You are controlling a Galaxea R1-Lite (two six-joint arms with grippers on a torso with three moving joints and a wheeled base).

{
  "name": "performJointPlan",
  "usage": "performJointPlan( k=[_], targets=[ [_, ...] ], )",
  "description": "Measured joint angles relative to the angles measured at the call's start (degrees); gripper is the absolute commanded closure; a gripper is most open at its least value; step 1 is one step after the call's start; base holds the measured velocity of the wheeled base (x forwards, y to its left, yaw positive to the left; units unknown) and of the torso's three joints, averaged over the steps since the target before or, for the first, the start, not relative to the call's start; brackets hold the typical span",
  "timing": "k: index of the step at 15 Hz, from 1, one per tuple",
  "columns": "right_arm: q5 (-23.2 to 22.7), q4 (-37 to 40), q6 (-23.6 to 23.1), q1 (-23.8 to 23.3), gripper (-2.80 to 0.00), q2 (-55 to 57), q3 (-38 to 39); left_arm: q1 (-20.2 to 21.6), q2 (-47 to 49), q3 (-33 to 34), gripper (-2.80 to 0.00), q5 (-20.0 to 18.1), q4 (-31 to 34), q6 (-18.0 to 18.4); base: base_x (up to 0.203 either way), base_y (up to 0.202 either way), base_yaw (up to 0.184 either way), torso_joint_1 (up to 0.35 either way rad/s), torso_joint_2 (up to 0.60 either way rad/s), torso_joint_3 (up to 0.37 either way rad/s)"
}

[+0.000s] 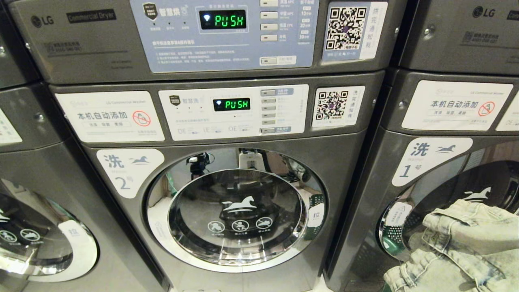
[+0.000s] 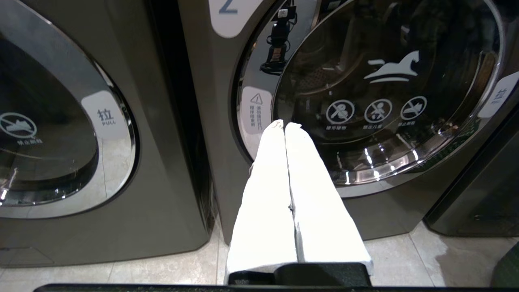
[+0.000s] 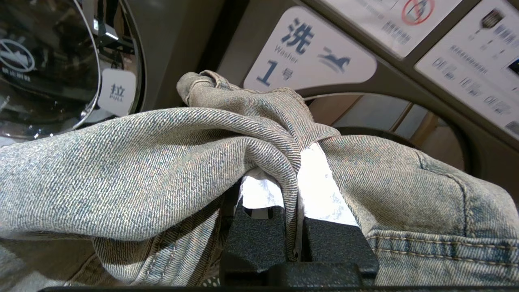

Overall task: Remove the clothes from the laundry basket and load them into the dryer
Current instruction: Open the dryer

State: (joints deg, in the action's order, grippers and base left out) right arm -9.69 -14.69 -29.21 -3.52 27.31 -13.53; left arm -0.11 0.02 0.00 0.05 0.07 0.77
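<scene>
The right gripper (image 3: 292,182) is clenched on a fold of the denim garment (image 3: 162,170), held up in front of machine number 1 (image 1: 429,158), probably just before its round door. The left gripper (image 2: 286,126) is pressed closed and empty, facing the door of machine number 2 (image 1: 237,209)
</scene>
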Motion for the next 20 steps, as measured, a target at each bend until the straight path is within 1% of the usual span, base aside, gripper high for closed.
performJointPlan(
  k=[10, 20],
  targets=[
    [0.2, 0.1, 0.1, 0.0, 0.00, 0.0, 0.2, 0.0, 0.0, 0.0, 0.00, 0.0, 0.0, 0.0, 0.000, 0.000, 0.000, 0.204, -0.50, -0.294],
    [0.3, 0.4, 0.1, 0.2, 0.00, -0.9, -0.1, 0.0, 0.0, 0.0, 0.00, 0.0, 0.0, 0.0, 0.000, 0.000, 0.000, 0.253, -0.56, -0.309]
  ],
)
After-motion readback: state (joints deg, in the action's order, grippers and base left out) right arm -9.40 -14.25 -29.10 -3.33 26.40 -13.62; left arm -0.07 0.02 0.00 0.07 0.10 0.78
